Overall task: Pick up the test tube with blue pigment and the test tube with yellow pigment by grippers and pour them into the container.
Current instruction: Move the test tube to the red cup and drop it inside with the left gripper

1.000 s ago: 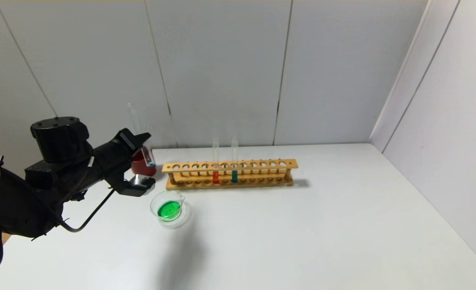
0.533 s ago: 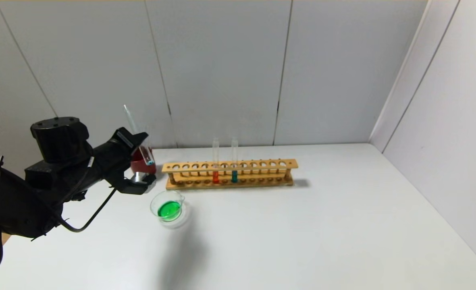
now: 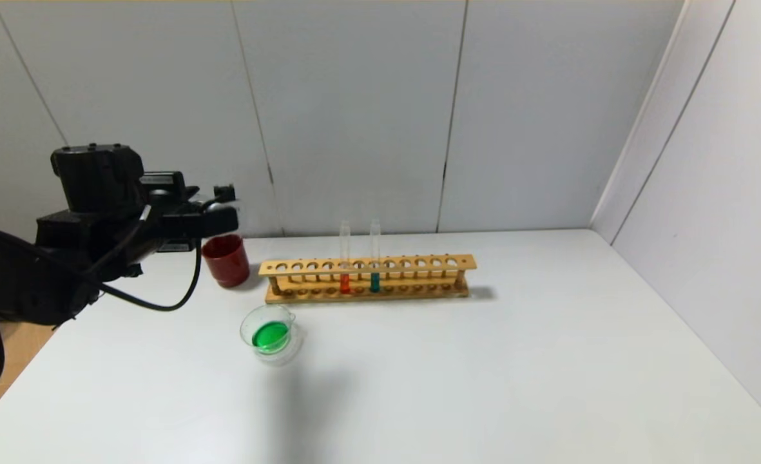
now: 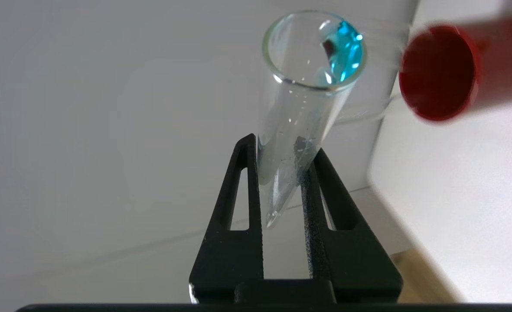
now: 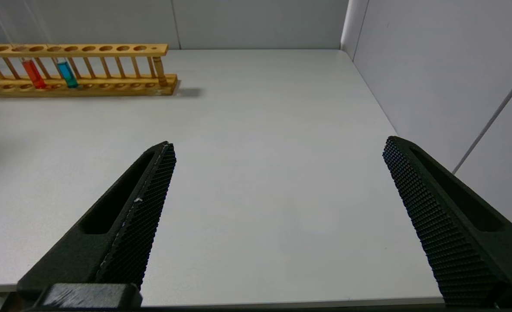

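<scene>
My left gripper [image 4: 284,145] is shut on a slim clear test tube [image 4: 308,86], gripping it around its middle. The tube is almost empty, with a little blue liquid at its open mouth. In the head view this gripper [image 3: 227,209] is raised above and just left of the dark red cup [image 3: 226,260]; the tube does not show there. The container [image 3: 270,335], a low glass beaker, holds green liquid and stands in front of the rack's left end. A second teal-blue tube [image 3: 374,258] stands in the rack. No yellow tube is in view. My right gripper [image 5: 279,143] is open and empty over bare table.
A wooden rack [image 3: 367,278] stands across the back middle of the white table [image 3: 483,354], with an orange-red tube [image 3: 345,258] beside the teal one. The rack also shows in the right wrist view [image 5: 108,84]. Grey walls close the back and the right side.
My left gripper has risen from beside the red cup and rolled over. The tube stood upright in it in the head view; now it no longer shows there.
</scene>
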Controlling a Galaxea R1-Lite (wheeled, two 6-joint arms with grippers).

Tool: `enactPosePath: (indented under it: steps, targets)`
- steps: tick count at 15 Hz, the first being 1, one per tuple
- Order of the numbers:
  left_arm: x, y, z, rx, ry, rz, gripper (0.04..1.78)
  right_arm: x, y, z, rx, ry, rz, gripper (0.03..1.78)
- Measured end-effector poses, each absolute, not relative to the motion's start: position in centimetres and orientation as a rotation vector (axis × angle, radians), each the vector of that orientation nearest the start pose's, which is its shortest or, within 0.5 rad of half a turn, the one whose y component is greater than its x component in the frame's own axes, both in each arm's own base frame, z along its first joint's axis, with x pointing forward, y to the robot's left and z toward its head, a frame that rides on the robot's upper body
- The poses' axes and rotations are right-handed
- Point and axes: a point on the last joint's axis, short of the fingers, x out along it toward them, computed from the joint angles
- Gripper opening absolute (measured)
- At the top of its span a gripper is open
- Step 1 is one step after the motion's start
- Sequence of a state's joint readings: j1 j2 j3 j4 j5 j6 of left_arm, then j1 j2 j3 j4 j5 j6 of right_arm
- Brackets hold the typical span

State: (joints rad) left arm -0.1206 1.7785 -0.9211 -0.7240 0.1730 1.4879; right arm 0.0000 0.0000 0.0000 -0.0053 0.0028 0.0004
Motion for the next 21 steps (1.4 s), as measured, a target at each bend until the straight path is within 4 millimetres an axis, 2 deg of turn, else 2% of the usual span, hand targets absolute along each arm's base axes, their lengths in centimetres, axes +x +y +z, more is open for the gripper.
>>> enactPosePath:
  steps: [5, 8, 10, 13, 16, 21]
  targets:
    - [35.1, -3.9, 25.2, 0.951, 0.153, -0.025, 0.32, -2.3, 0.0, 7.6, 0.000, -0.005, 0.003, 1.75]
    - [34.9, -4.0, 27.5, 0.591, 0.174, -0.117, 0.32, -2.3, 0.0, 7.6, 0.001, -0.005, 0.003, 1.75]
    - [34.8, -3.6, 28.3, 0.367, 0.179, -0.138, 0.32, -2.3, 0.0, 7.6, 0.000, -0.005, 0.003, 1.75]
    - [35.1, -2.2, 28.2, 0.205, 0.198, -0.091, 0.32, -2.3, 0.0, 7.6, 0.000, -0.005, 0.003, 1.75]
    - [35.7, -0.9, 27.4, 0.152, 0.218, -0.050, 0.32, -2.3, 0.0, 7.6, 0.001, -0.005, 0.003, 1.75]
    - [38.5, -0.2, 25.3, 0.087, 0.165, -0.020, 0.32, -2.3, 0.0, 7.6, 0.001, -0.006, 0.003, 1.75]
